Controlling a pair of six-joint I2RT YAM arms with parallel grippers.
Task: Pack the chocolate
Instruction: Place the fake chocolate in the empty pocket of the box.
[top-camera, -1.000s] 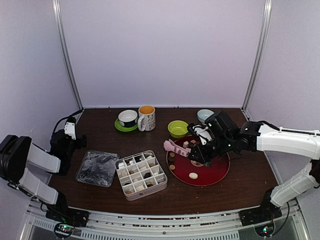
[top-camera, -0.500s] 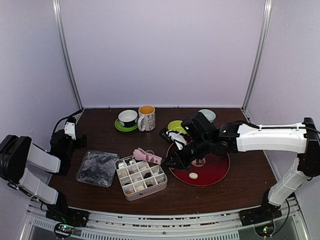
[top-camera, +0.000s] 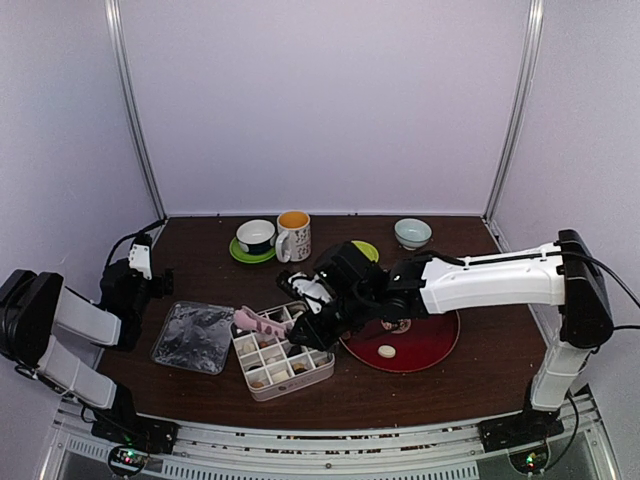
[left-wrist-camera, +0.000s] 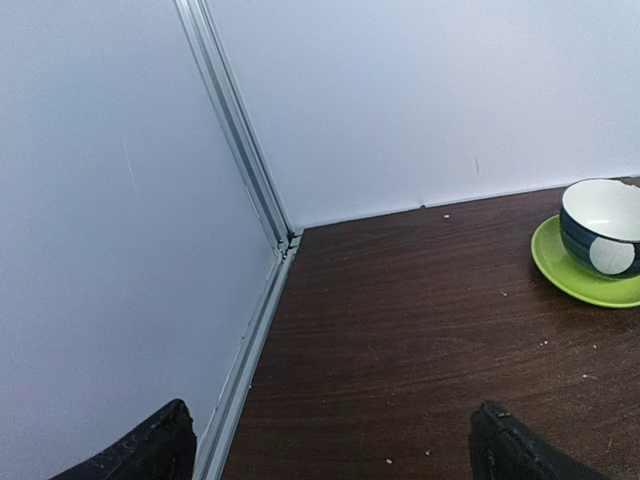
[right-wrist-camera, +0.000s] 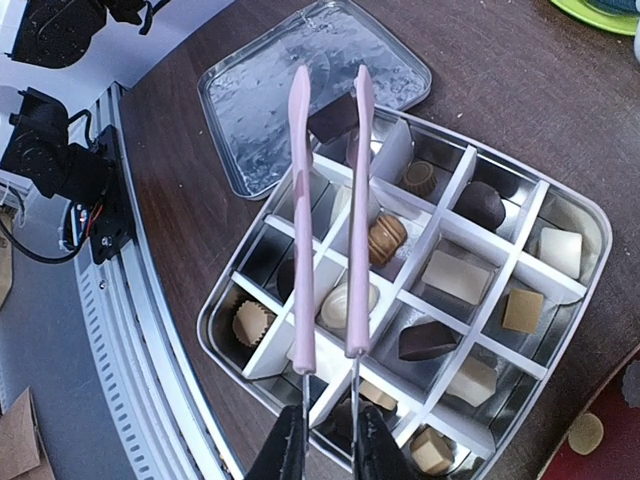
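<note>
The right arm reaches far to its left across the table (left-wrist-camera: 400, 320). Its upper link rises from the base at the near right corner to a high elbow. From there the white forearm runs out over the red plate (top-camera: 432, 345), and the wrist tips down toward the divided tin (top-camera: 290, 386). The right gripper (right-wrist-camera: 328, 430) is clamped on the handle end of the pink tongs (right-wrist-camera: 300, 250), its two fingers squeezing the tong arms toward each other. The tongs stretch out ahead of the fingers over the tin. A dark square chocolate (right-wrist-camera: 335, 117) sits pinched between their tips, over the tin's far edge, just beside the metal lid (right-wrist-camera: 270, 90) lying flat next to it. Whether that piece touches the tin cannot be told. Many compartments hold other chocolates (right-wrist-camera: 455, 275), dark, tan and cream. A cream round piece (top-camera: 386, 351) lies on the red plate, well apart from the tin.

The left arm is folded back on itself at the left edge of the table, its wrist aimed toward the back left corner. The left gripper (left-wrist-camera: 330, 410) is spread wide with nothing between its fingers, above bare tabletop, and a blue bowl (left-wrist-camera: 600, 228) on a green saucer (left-wrist-camera: 575, 275) stands off to its right
</note>
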